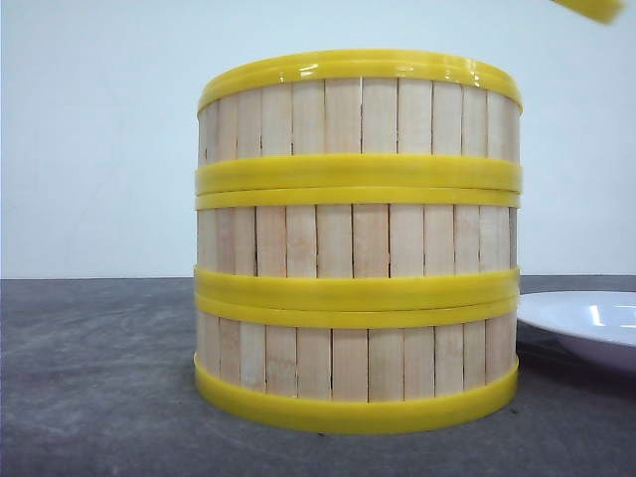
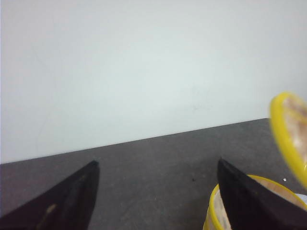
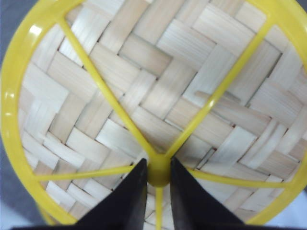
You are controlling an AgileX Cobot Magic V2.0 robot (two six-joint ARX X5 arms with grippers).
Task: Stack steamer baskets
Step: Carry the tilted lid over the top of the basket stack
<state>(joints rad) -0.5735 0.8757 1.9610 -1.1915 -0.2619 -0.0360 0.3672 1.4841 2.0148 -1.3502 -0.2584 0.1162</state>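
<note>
Three steamer baskets stand stacked in one column in the front view: top [image 1: 358, 109], middle [image 1: 358, 243], bottom [image 1: 358, 363]. My right gripper [image 3: 158, 165] is shut on the yellow centre knob [image 3: 158, 176] of the woven lid [image 3: 158, 86], which fills the right wrist view. A yellow edge of that lid [image 1: 596, 8] shows high at the front view's upper right, above and right of the stack. My left gripper [image 2: 157, 163] hangs open and empty over the table. Beside its finger shows the top basket's rim [image 2: 212, 203], with the tilted lid [image 2: 288, 129] above it. Neither arm shows in the front view.
A white plate [image 1: 586, 323] lies on the dark grey table [image 1: 99, 378] just right of the stack. A plain white wall stands behind the table.
</note>
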